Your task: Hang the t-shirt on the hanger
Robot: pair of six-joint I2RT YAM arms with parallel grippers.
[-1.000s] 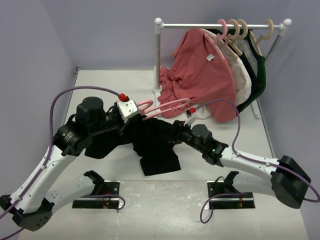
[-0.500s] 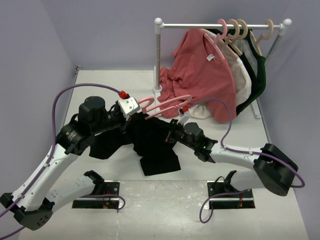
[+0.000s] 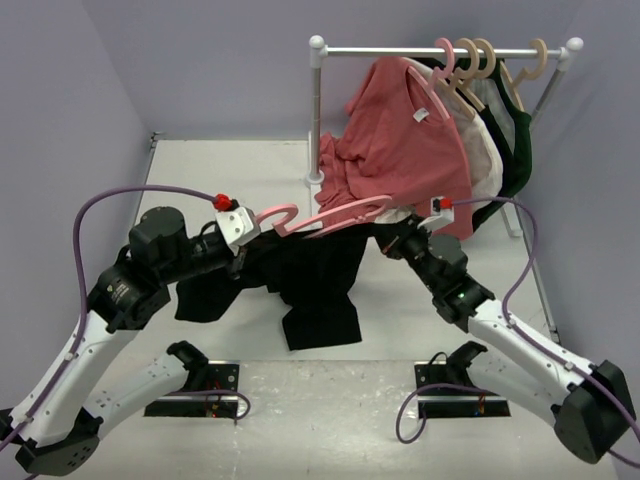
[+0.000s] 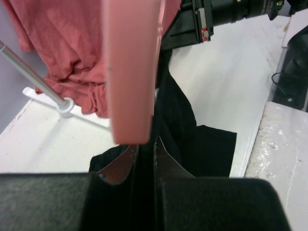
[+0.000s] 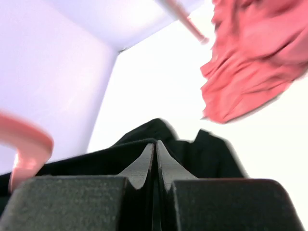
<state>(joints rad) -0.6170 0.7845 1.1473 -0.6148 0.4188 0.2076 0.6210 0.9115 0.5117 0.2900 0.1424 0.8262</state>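
T-shirt (image 3: 316, 282) in R end effector (image 3: 393, 240); hanger (image 3: 335, 213) in L end effector (image 3: 248, 238).

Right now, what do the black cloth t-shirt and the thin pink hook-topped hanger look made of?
The black t-shirt looks like soft knit cloth, matte: it sags and folds where it hangs. The thin pink hanger is probably moulded plastic, smooth with a faint sheen: its curved hook and arm look rigid.
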